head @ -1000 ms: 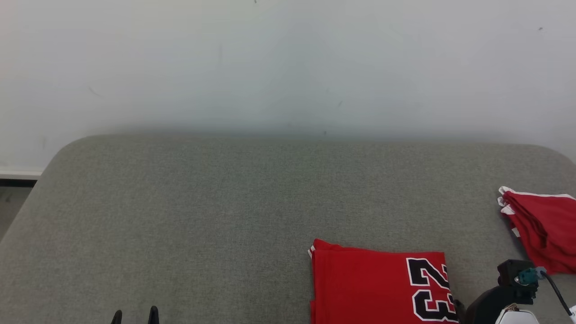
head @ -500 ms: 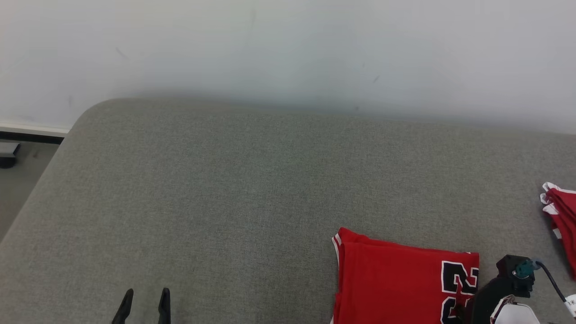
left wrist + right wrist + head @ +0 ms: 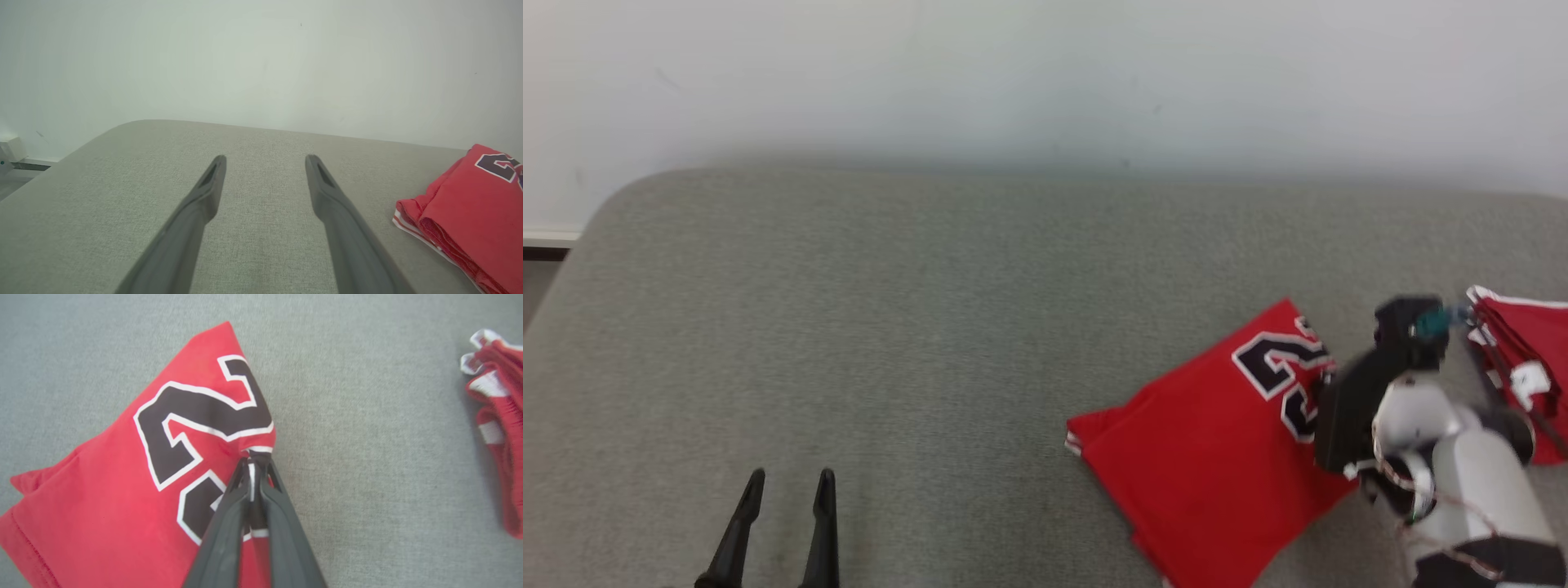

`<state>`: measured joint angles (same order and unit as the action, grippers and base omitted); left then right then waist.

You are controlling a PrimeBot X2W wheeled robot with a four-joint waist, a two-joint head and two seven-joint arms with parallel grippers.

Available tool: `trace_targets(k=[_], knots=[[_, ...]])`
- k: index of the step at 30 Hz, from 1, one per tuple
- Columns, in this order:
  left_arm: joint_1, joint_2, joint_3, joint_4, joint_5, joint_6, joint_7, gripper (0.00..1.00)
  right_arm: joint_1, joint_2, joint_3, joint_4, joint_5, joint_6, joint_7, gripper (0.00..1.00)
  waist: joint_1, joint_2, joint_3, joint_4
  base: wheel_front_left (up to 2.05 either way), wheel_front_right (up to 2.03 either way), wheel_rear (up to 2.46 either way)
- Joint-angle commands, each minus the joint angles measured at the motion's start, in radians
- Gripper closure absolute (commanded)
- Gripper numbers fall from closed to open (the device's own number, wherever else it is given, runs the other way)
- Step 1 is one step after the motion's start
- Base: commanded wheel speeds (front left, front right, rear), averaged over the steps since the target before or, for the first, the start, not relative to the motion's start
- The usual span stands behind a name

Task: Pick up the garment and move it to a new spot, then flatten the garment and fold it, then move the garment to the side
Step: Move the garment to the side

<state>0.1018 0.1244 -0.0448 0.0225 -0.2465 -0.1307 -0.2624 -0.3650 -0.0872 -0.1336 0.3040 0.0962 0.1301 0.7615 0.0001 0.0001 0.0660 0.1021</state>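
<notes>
Grey woven upholstery (image 3: pixel 890 327) stretched below a plain white wall (image 3: pixel 1013 73) in the head view, and a folded red jersey with black, white-edged numerals (image 3: pixel 1201 465) lay on it, turned at an angle. Well to the left of the jersey the left gripper (image 3: pixel 792 475) hovered, parted and empty. At the jersey's numbered edge stood the right arm's pale wrist (image 3: pixel 1413 416), and just beyond that edge lay a crumpled second red garment with white trim (image 3: pixel 1523 351). From the left wrist view, two long dark fingers (image 3: pixel 192 212) were spread wide over bare cloth, the jersey well apart to their right. From the right wrist view, the right gripper (image 3: pixel 254 457) was pinched tight on the jersey's edge beside the numerals, fabric bunched between its tips. With the jersey already folded flat, the picking up, flattening and folding looked finished. Only carrying it to the side seemed left, and that appeared barely begun.
</notes>
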Motion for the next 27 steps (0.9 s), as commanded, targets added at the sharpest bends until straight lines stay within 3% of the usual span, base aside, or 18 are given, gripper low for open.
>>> trace_targets(k=[1, 8, 16, 19, 27], knots=[[-0.03, -0.01, -0.007, -0.018, 0.004, 0.002, -0.002, 0.0, -0.047, -0.025, 0.007, -0.002, 0.008, 0.001, 0.014, 1.0, -0.0001, -0.0001, 0.066, -0.07, 0.0, 0.0, 0.0], [-0.077, -0.025, -0.029, -0.059, 0.006, 0.002, -0.002, 0.0, -0.215, -0.133, 0.003, -0.033, 0.029, 0.001, 0.069, 1.0, -0.0001, -0.0001, 0.155, -0.158, 0.0, 0.0, 0.0], [-0.117, 0.018, -0.038, -0.058, 0.006, 0.002, -0.002, 0.0, -0.275, -0.257, -0.066, -0.134, 0.003, 0.001, 0.149, 1.0, -0.0001, -0.0001, 0.231, -0.227, 0.0, 0.0, 0.0], [-0.134, 0.036, -0.047, -0.059, 0.008, 0.002, -0.002, 0.0, -0.283, -0.293, -0.102, -0.157, -0.033, 0.001, 0.129, 1.0, -0.0001, -0.0001, 0.259, -0.236, 0.0, 0.0, 0.0], [-0.173, 0.087, -0.097, -0.063, 0.01, 0.002, -0.002, 0.0, -0.331, -0.355, -0.183, -0.062, -0.195, 0.001, -0.027, 1.0, -0.0001, -0.0001, 0.348, -0.222, 0.0, 0.0, 0.0]])
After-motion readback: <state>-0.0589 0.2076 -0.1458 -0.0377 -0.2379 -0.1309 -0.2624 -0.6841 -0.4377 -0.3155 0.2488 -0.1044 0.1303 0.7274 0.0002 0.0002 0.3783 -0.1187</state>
